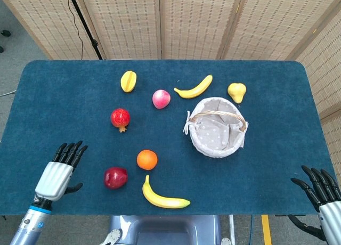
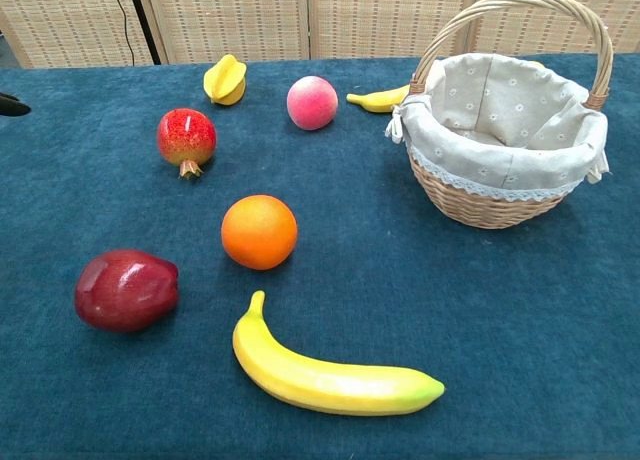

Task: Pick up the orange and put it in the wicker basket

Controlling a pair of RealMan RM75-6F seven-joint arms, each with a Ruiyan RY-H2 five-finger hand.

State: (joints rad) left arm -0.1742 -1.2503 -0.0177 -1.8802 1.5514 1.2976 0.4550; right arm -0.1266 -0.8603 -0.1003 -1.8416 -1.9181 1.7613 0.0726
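The left robot hand [image 1: 57, 172] hovers empty with fingers spread. The red apple [image 1: 115, 177] sits between it and the orange [image 1: 147, 160], so reaching could knock the apple. The wicker basket [image 1: 241, 140] lies farther right.

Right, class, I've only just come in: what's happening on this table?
Nothing is held yet. The orange sits on the blue table between a red apple and a banana, apart from the empty wicker basket. The left hand hovers open over the table's near left part. The right hand waits open off the near right corner.
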